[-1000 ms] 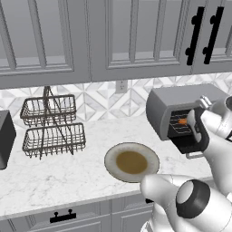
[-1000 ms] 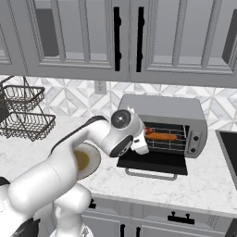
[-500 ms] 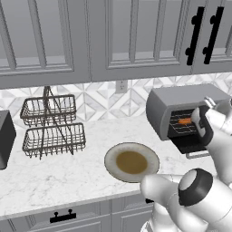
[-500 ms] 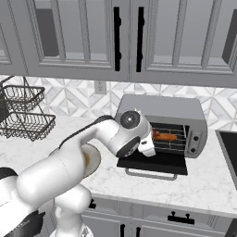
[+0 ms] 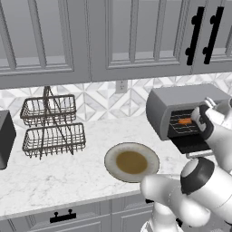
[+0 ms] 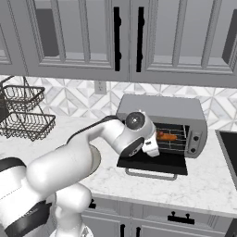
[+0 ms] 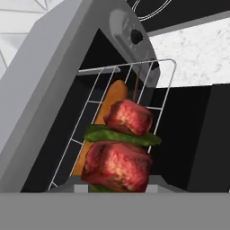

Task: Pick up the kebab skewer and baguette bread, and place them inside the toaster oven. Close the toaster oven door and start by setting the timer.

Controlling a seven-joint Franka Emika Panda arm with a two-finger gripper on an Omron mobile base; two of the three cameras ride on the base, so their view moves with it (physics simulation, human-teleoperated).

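The kebab skewer (image 7: 120, 144), red meat chunks with a green slice between them, fills the middle of the hand view with my gripper (image 6: 154, 146) shut on it. It hangs just in front of the open toaster oven (image 5: 181, 102), over the lowered toaster oven door (image 6: 152, 162). The baguette bread (image 7: 112, 101) lies lengthwise on the wire rack (image 7: 150, 83) inside the black cavity, and shows as an orange loaf (image 6: 166, 136) from the right base camera. My fingertips are hidden behind the meat.
A round plate (image 5: 131, 162) sits on the marble counter left of the oven. A two-tier wire basket (image 5: 52, 127) stands at the back left, with a dark toaster (image 5: 4, 138) beyond it. A black cooktop (image 6: 229, 148) lies right of the oven.
My hand has moved a little closer to the oven opening, carrying the skewer with it. The baguette and the door have stayed put.
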